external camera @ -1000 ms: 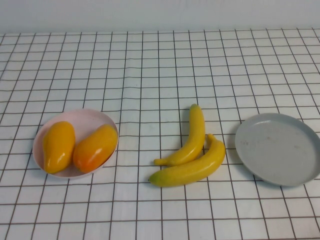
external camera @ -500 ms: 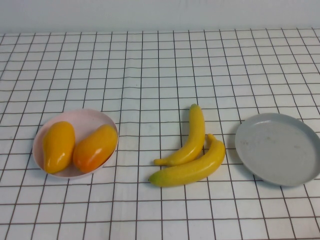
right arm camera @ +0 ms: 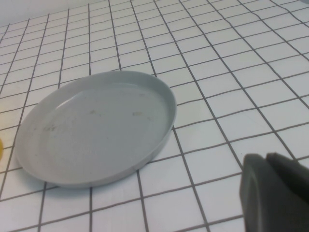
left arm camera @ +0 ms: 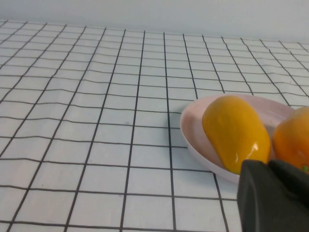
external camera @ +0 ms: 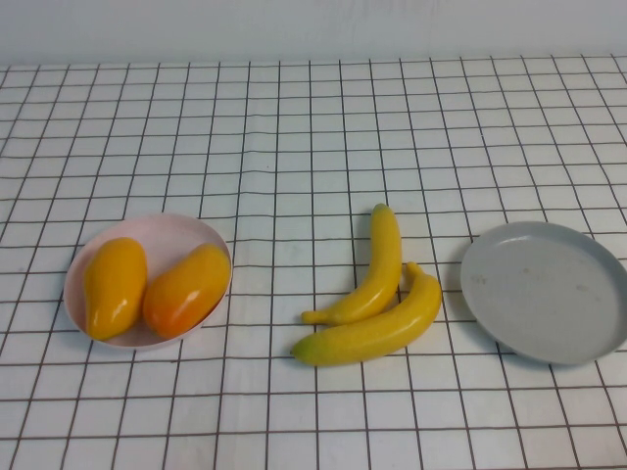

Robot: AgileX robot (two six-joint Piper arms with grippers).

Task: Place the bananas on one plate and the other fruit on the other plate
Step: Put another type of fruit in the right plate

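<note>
Beside the pressed-together left claw (left arm camera: 270, 169) sit mangoes (left arm camera: 235, 131); the grey plate (right arm camera: 96, 130) nears the clenched right claw (right arm camera: 270, 166).

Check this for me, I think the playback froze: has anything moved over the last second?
Only the left gripper moved, downward. Both mangoes lie on the pink plate, both bananas on the cloth beside the grey-blue plate; left gripper and right gripper stay shut, the right one parked.
</note>
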